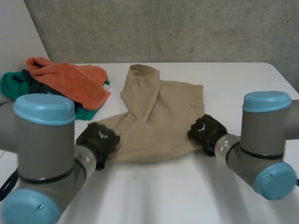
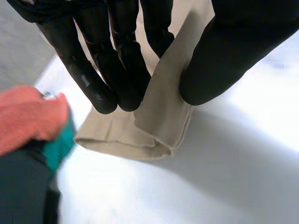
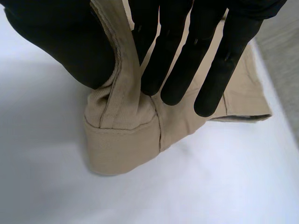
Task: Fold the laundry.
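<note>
The left hand (image 2: 126,70) had its nearly straight fingers (image 2: 88,84) on one side of a raised fold of the garment (image 2: 163,121) and its thumb (image 2: 224,60) on the other, pinching the near left corner. The right hand (image 3: 189,60) pinched the near right corner the same way, with a stitched band caught between thumb and fingers. Between the hands the tan garment lay spread on the table (image 1: 187,196), one part doubled over at its far side. Near its left edge sat a pile: an orange towel (image 1: 70,79) over green cloth (image 1: 11,84) and dark cloth (image 1: 42,88).
</note>
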Action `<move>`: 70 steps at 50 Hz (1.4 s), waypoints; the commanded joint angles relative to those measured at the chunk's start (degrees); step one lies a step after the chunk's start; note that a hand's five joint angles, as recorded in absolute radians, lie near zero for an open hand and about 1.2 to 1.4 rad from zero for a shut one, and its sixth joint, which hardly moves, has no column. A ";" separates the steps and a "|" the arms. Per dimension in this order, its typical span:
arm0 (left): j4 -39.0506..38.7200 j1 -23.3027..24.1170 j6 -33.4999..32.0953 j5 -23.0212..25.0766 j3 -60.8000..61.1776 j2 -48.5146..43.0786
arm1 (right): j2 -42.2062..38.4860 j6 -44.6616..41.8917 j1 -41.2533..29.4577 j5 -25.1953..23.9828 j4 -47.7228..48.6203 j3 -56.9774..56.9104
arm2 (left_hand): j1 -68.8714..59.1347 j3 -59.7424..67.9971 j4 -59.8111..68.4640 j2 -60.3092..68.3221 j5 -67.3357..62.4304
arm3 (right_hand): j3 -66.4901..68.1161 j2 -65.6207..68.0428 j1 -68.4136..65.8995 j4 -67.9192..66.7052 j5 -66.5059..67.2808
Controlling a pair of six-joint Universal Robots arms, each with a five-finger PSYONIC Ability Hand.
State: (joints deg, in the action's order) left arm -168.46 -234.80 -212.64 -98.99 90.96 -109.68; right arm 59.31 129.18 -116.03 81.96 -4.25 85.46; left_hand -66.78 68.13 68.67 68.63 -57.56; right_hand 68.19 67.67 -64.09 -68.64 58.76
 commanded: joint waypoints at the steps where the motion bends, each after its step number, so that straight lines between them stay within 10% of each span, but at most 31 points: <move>1: 11.92 1.71 -1.02 0.73 3.96 4.30 | 7.92 -1.74 -0.07 2.15 -16.66 5.32 | -13.22 11.87 11.33 11.37 -12.44 | 11.81 12.33 -15.91 -11.36 11.24; 5: 12.63 1.54 -1.29 0.99 2.73 4.30 | 8.10 -1.30 -0.60 1.97 -14.57 6.91 | -7.41 6.06 5.52 5.56 -6.63 | 11.81 12.33 -15.91 -11.36 11.24; 10: 11.23 1.01 -1.55 2.74 -1.83 4.56 | 7.75 -0.60 -0.42 2.33 -8.16 7.79 | 56.78 -58.13 -58.67 -58.63 57.56 | 11.81 12.33 -15.91 -11.36 11.24; 35: 2.78 -7.95 -17.62 29.72 -48.57 -30.30 | 6.87 4.23 -2.09 1.62 2.84 13.59 | 35.71 -37.06 -37.60 -37.56 36.49 | 11.81 12.33 -15.91 -11.36 11.24; 70: -1.09 -10.15 -25.98 34.92 -70.39 -52.57 | 5.90 6.52 -1.21 1.89 4.95 15.61 | 16.70 -18.05 -18.59 -18.55 17.48 | 11.81 12.33 -15.91 -11.36 11.24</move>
State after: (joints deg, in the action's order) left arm -169.26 -244.92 -236.64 -64.30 21.76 -161.21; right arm 65.25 135.70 -117.33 83.85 1.01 101.02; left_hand -44.03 43.78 43.75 43.77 -33.38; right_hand 68.34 67.67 -64.09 -68.63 58.76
